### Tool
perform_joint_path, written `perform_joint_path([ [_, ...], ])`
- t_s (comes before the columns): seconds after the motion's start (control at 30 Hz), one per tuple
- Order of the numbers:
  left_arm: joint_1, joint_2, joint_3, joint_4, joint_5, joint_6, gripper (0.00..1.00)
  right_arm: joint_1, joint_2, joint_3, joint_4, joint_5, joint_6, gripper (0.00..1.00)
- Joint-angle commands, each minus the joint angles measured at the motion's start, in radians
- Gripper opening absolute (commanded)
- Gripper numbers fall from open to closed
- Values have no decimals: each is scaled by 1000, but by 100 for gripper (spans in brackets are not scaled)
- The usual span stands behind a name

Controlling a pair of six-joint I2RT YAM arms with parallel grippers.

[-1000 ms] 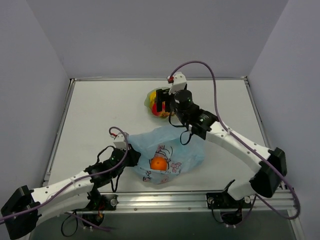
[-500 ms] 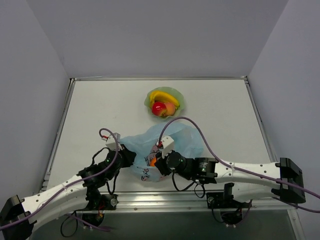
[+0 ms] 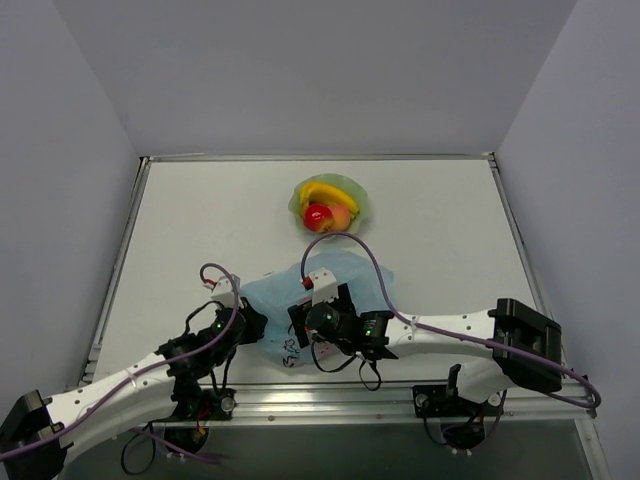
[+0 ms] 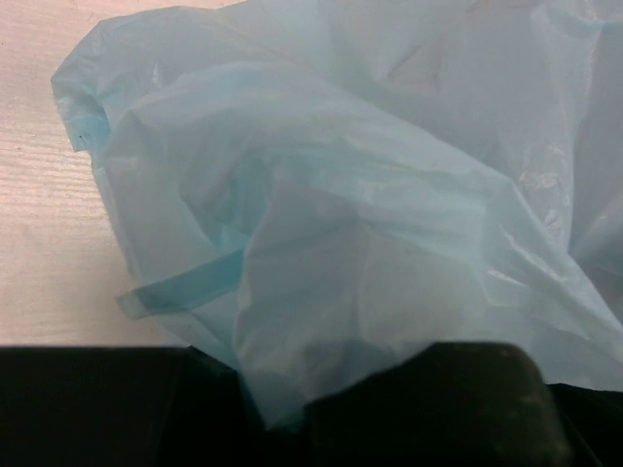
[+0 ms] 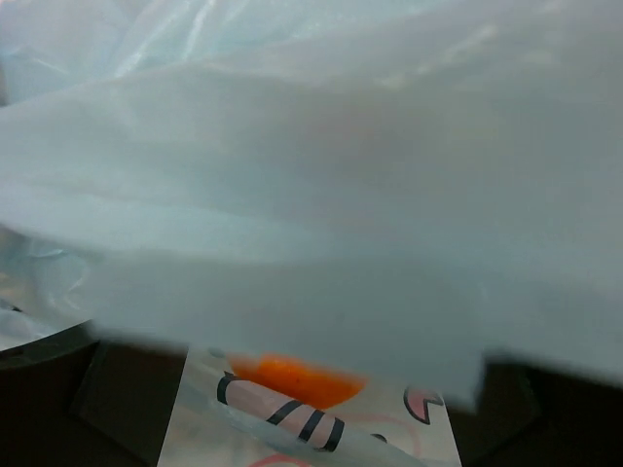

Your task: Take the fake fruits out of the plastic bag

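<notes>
The light-blue plastic bag (image 3: 352,276) lies crumpled on the bench (image 3: 200,220) near its front edge, between the two arms. The left gripper (image 3: 249,322) is at the bag's left edge, closed on a fold of the thin film; its wrist view shows the film running down into the dark fingers. The right gripper (image 3: 297,330) reaches into the bag from the right with film draped over its camera. Its dark fingers sit apart at the lower corners of that view, so it is open and holds nothing. Between and beyond them an orange (image 5: 292,377) lies inside the bag, against the striped cartoon print. Well apart, toward the back of the bench, a pale green bowl (image 3: 354,192) holds a banana (image 3: 322,190), a red apple (image 3: 318,213) and a peach-coloured fruit (image 3: 342,216), all touching.
</notes>
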Motion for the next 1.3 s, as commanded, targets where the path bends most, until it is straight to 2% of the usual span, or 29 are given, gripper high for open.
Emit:
perform_joint_path([
  [0.0,-7,3,29,10,-13,8,2,-15,52,30,31,-20,20,91],
  [0.13,-7,23,40,44,-14,17,2,-35,117,33,60,-53,20,89],
  [0.17,-7,30,43,49,-16,20,2,-37,130,38,60,-53,19,85],
  [0.23,-7,40,53,70,-19,31,2,-38,120,44,62,-44,13,72],
  [0.27,-7,49,58,72,-21,37,2,-37,108,44,62,-40,7,58],
  [0.37,-7,63,67,73,-25,43,2,-26,10,29,51,-4,7,41],
  [0.5,-7,69,63,69,-33,45,2,3,-165,-2,11,35,17,38],
  [0.63,-7,95,64,67,-39,46,2,12,-381,-27,6,3,17,37],
  [0.77,-7,116,87,32,-42,69,2,-15,-478,2,64,-244,-22,37],
  [0.83,-7,113,98,12,-33,94,2,-40,-492,64,88,-263,-68,37],
  [0.9,-7,112,109,-17,-25,115,2,-87,-476,113,91,-238,-105,36],
  [1.0,-8,109,120,-46,-7,131,2,-250,-382,222,89,-173,-179,36],
  [1.03,-8,107,123,-49,5,135,2,-326,-309,277,88,-139,-214,36],
  [1.13,-7,112,127,-65,16,157,2,-420,-145,347,112,-54,-278,36],
  [1.27,-8,142,136,-59,31,207,2,-554,33,475,179,-92,-346,36],
])
